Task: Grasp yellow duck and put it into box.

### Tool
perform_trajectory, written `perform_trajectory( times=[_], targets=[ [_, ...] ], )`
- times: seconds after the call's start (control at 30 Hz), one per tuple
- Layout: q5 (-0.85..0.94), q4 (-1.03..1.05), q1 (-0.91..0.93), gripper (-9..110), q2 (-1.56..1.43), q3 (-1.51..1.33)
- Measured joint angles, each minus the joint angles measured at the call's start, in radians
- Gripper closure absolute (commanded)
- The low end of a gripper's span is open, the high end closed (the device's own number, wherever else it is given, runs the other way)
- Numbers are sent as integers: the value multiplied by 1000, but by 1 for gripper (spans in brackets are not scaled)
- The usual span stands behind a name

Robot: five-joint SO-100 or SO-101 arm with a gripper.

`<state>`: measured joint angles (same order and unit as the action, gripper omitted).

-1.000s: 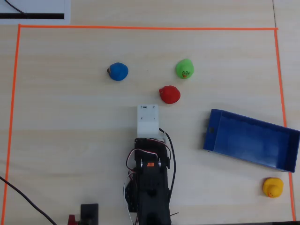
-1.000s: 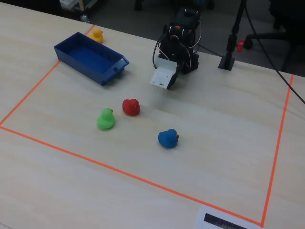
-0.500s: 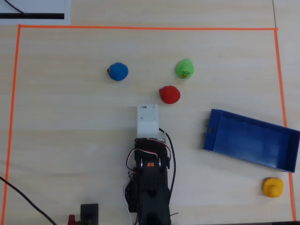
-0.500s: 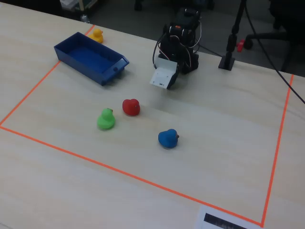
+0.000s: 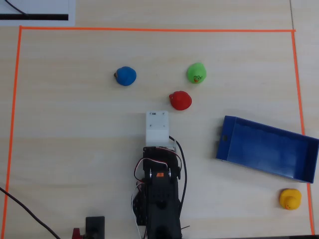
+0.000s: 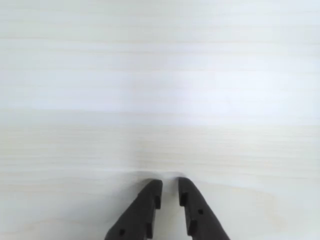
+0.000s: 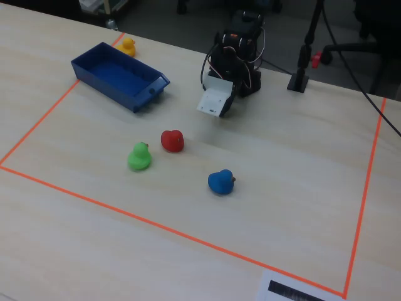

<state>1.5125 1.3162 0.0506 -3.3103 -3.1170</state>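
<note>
1. Nothing has shifted since a second ago: the arm [image 5: 158, 191] sits folded in the same spot in both the overhead and the fixed view, and every duck and the box lie where they were.
2. Seen from the wrist, the pincer [image 6: 169, 186] points at bare pale wood, its two dark fingers [image 6: 147, 202] nearly together with only a thin slit between the tips; it is clenched on nothing and the tips hover just above the table [image 6: 160, 90].
3. From overhead the white camera housing [image 5: 157, 128] covers the pincer, which hangs near the middle of the taped area, just below the red duck [image 5: 180, 100].
4. Off in the lower right corner of the overhead view sits the yellow duck [image 5: 290, 198], on the table just below the box [image 5: 266, 147] and apart from it, well away from the arm.
5. That box is a long blue tray, lying at a slant with nothing in it.
6. Further up are the green duck [image 5: 196, 73] and, to its left, the blue duck [image 5: 125, 75], all inside the orange tape border [image 5: 149, 30].
</note>
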Motion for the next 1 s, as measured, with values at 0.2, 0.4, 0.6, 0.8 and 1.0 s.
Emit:
perform_trajectory(
  times=[0.2, 0.4, 0.6, 0.8, 1.0],
  targets=[
    [0, 0, 0, 100, 0, 0],
    [0, 0, 0, 100, 0, 0],
    [0, 0, -25, 100, 0, 0],
    [2, 0, -26, 100, 0, 0],
    [2, 0, -21, 101, 0, 0]
  ],
)
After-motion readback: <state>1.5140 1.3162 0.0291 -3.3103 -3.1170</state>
